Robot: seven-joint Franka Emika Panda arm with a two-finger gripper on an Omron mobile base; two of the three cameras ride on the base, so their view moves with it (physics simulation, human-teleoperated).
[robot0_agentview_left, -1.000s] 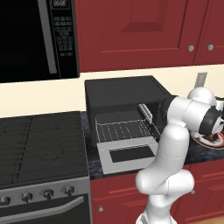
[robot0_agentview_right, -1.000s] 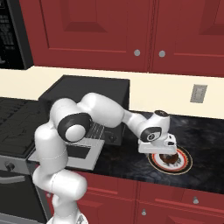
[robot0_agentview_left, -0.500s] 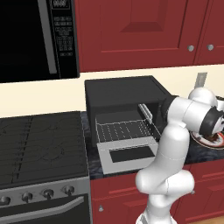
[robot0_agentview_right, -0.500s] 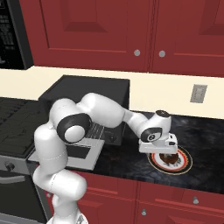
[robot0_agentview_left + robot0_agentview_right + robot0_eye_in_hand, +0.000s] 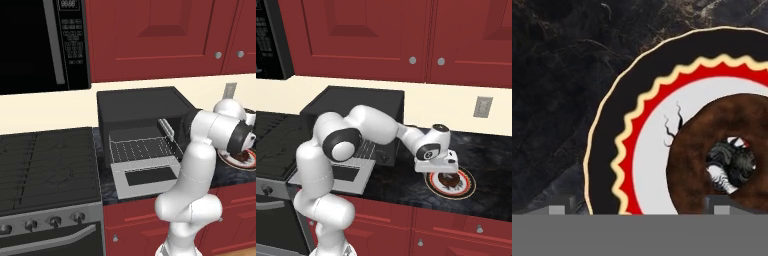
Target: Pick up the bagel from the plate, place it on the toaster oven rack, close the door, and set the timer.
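Gripper [image 5: 442, 171] sits low over the plate [image 5: 466, 189], jaws spread wide, nothing between them. In the hand view the two fingertips [image 5: 561, 206] poke up at the bottom edge, far apart. The bagel [image 5: 697, 145] lies flat on the plate [image 5: 607, 145], ahead of the tips and off toward the right-hand one; the left tip is outside the plate's rim, over the dark counter, nowhere near the bagel.

Handling, my read: a bagel is light, a bit springy, with a matte crust, so not slippery. Too hard a squeeze would dent it rather than break it. It lies flat, so the sensible hold looks like one finger through the centre hole and the other outside the ring, or both across the outer diameter if the jaws span it. From here the hand likely needs to shift toward the right-hand tip before closing, otherwise the left one lands on bare plate. The plate is glazed and may slide on the counter [image 5: 401, 177] if nudged.

Views:
- Hand view gives the ring shape, the hole with the dark centre pattern showing through it, and the offset from the fingers. No oven in it.
- Right base view shows the hand over the plate, with the toaster oven [image 5: 356, 102] well behind the fingers along the arm.
- Left base view has the oven detail: door [image 5: 145, 176] dropped open and flat, rack [image 5: 142, 148] pulled out and bare. There the arm covers most of the plate [image 5: 237, 161]; I can't judge finger state from it.
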